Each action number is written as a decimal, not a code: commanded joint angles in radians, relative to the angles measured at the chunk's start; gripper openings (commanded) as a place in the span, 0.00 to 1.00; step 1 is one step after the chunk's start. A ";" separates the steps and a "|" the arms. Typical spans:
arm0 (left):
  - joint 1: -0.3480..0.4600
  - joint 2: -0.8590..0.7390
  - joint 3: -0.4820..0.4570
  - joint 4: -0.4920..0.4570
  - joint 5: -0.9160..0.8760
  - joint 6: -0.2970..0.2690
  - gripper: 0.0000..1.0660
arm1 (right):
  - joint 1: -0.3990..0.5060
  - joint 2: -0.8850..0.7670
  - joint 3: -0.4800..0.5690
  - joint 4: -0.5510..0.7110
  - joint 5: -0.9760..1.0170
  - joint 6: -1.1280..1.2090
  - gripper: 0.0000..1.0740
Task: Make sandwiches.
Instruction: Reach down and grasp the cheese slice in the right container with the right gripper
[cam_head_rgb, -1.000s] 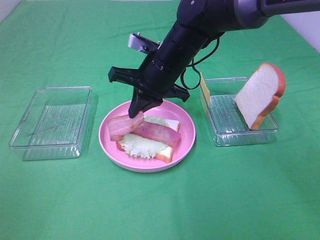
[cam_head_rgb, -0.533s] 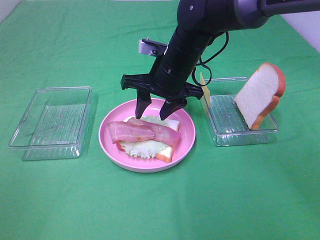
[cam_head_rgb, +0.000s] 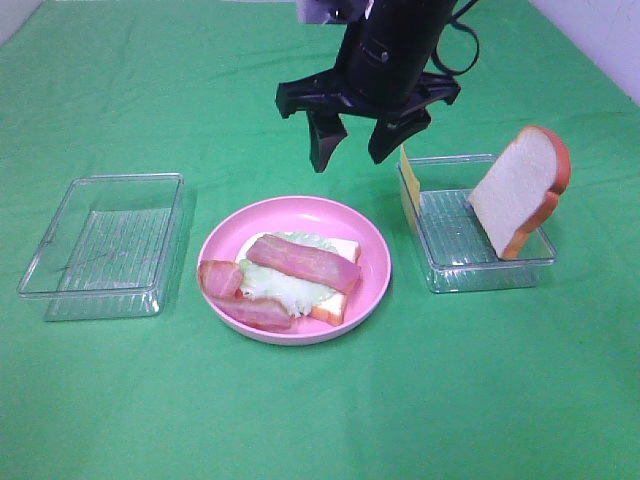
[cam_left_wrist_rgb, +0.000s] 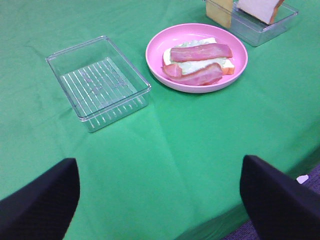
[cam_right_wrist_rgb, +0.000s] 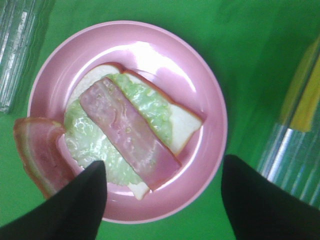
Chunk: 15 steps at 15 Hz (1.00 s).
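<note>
Risen since a second ago, the right gripper (cam_head_rgb: 352, 155) hangs above the pink plate's (cam_head_rgb: 375, 255) far edge, pointing down, jaws apart and empty. The sandwich (cam_head_rgb: 300, 270) lies on the plate; one bacon strip (cam_head_rgb: 235, 297) seems to overhang its left rim. The left gripper (cam_left_wrist_rgb: 160, 200), well away, gapes wide.

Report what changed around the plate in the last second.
The right gripper opened its fingers, let go of the bacon strip and rose clear of the pink plate. That strip slid off the stack to the plate's left edge in the high view. The other bacon strip, lettuce and leaning bread slice stayed put.
</note>
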<state>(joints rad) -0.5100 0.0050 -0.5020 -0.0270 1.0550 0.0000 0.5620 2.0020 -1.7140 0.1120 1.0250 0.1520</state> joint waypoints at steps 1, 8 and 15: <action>-0.003 -0.001 0.003 -0.009 -0.010 0.006 0.77 | -0.015 -0.008 -0.076 -0.073 0.101 0.021 0.58; -0.003 -0.002 0.003 -0.009 -0.010 0.006 0.77 | -0.146 0.079 -0.128 -0.043 0.068 0.000 0.58; -0.003 -0.002 0.003 -0.009 -0.010 0.006 0.77 | -0.166 0.215 -0.133 -0.067 -0.024 0.024 0.54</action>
<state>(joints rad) -0.5100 0.0050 -0.5020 -0.0270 1.0550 0.0000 0.3990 2.2140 -1.8410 0.0590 1.0110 0.1770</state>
